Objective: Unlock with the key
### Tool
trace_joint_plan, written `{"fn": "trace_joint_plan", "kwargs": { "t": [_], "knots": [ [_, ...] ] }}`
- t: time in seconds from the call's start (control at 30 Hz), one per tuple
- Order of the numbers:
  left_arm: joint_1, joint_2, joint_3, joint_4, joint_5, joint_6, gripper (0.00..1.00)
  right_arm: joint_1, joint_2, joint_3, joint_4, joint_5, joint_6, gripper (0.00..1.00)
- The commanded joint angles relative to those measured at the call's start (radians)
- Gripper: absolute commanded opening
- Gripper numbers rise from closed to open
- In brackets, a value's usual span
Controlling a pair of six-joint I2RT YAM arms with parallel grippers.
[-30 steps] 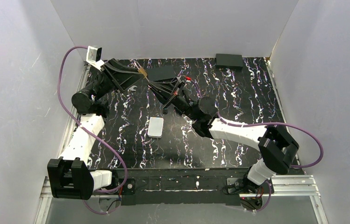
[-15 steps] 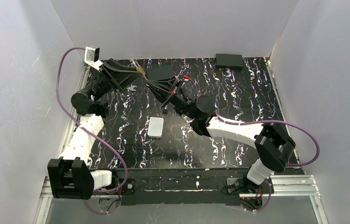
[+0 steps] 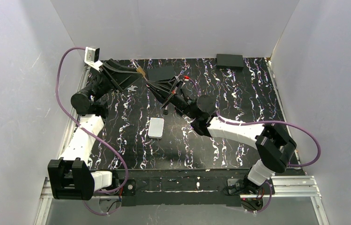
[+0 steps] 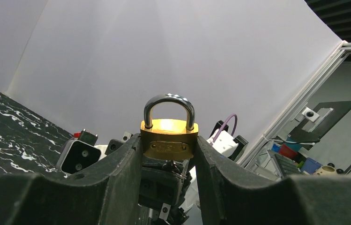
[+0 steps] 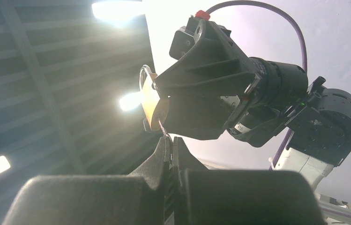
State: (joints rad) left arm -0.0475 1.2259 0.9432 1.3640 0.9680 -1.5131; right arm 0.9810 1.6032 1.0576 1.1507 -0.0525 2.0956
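One padlock (image 4: pixel 169 137) in left fingers (image 4: pixel 117 178), one key (image 5: pixel 165 131) in right fingers (image 5: pixel 157 161).

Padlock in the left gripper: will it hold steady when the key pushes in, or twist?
Probably rigid and heavy for its size: the padlock looks brass with a shiny metal shackle. The left gripper pinches only its two narrow sides, so an off-centre push may pivot it. Smooth metal could also slip slightly.

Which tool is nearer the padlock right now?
Left. The left tool grips the padlock between its fingers; the right tool, pinching the key, sits by the padlock's base.
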Motion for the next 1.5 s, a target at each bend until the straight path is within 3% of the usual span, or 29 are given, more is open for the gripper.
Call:
{"fn": "trace_joint_plan", "kwargs": {
  "t": [0.0,0.43,0.73,0.9,1.3,1.47],
  "knots": [
    [-0.021,-0.011,-0.014,0.024,0.062,-0.041,0.00,-0.004,-0.031,0.039,-0.004,-0.020,0.060,0.01],
    [-0.020,-0.092,-0.078,0.044,0.089,0.069,0.00,-0.004,0.001,0.067,0.045,-0.019,0.129,0.01],
    [-0.024,-0.065,0.035,0.062,0.124,0.096,0.00,-0.004,0.020,0.100,0.097,-0.059,0.267,0.01],
    [-0.039,-0.041,0.097,0.076,0.134,0.090,0.00,-0.003,0.076,0.199,0.087,-0.181,0.290,0.01],
    [-0.059,0.001,0.266,0.076,0.255,0.066,0.00,-0.002,0.142,0.314,0.179,-0.268,0.352,0.01],
    [-0.059,-0.008,0.248,0.062,0.226,0.051,0.00,-0.013,0.139,0.303,0.187,-0.278,0.326,0.01]
  ]
}}
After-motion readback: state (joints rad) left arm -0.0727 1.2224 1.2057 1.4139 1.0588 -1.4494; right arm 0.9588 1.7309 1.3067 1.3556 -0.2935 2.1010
